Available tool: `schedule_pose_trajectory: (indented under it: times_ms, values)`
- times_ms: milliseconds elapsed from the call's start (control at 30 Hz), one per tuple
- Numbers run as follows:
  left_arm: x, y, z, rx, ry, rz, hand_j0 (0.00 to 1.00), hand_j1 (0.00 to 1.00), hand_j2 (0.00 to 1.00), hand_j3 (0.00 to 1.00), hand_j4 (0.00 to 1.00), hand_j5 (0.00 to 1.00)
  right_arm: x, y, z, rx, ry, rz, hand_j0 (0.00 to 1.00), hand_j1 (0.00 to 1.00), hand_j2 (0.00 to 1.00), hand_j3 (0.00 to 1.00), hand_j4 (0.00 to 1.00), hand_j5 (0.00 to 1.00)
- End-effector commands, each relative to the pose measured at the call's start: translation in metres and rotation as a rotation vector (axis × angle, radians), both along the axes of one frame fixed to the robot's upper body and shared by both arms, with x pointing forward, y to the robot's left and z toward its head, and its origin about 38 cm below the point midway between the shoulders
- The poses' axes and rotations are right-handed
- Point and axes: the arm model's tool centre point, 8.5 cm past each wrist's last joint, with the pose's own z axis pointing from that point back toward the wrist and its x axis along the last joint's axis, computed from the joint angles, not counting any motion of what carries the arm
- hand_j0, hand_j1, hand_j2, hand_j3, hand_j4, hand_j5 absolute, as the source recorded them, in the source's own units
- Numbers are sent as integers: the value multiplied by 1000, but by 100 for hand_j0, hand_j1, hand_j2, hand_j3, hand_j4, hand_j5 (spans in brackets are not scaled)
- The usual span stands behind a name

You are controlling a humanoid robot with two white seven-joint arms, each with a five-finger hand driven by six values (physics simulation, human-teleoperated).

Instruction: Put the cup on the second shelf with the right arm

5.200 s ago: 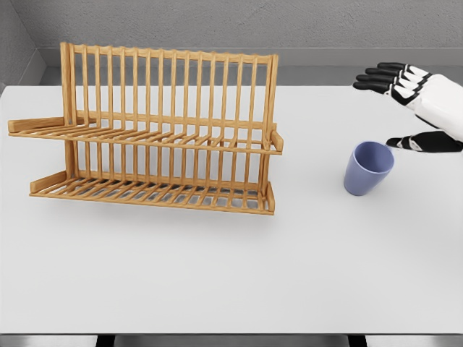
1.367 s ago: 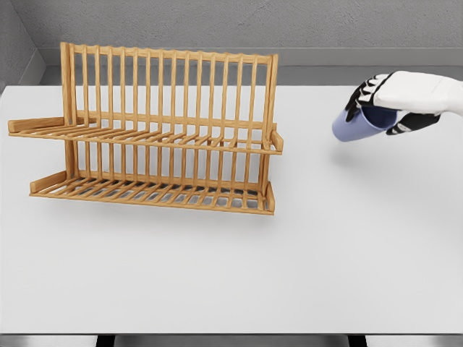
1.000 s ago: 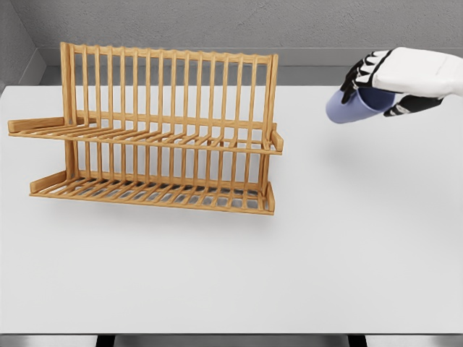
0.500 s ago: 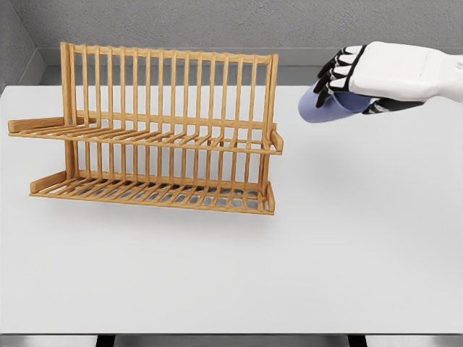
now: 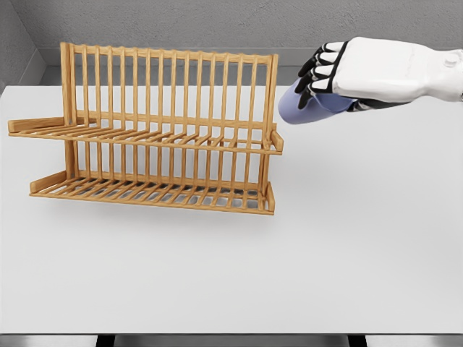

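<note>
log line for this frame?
phase: carry | right hand: holding cup, tilted, airborne | position: just right of rack | upper shelf: bare | left arm: unseen

White table (image 5: 304,267) filling the view from 3 o'clock to 9 o'clock, its near edge along 6 o'clock. Grey wall (image 5: 217,22) across 12 o'clock, beyond the table's far edge.
</note>
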Motion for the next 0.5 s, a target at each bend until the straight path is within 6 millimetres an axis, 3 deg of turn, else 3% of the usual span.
schedule_pose_trajectory:
  times_ms: [0,333,467]
  values:
    - [0,0,0,0,0,0,100,100,100,100,100,100,0,6,-1,16,5,14,64,64,64,64,64,64]
    - [0,0,0,0,0,0,100,100,100,100,100,100,1,22,0,34,1,54,64,64,64,64,64,64]
    - [0,0,0,0,0,0,100,100,100,100,100,100,1,35,-9,31,25,87,64,64,64,64,64,64]
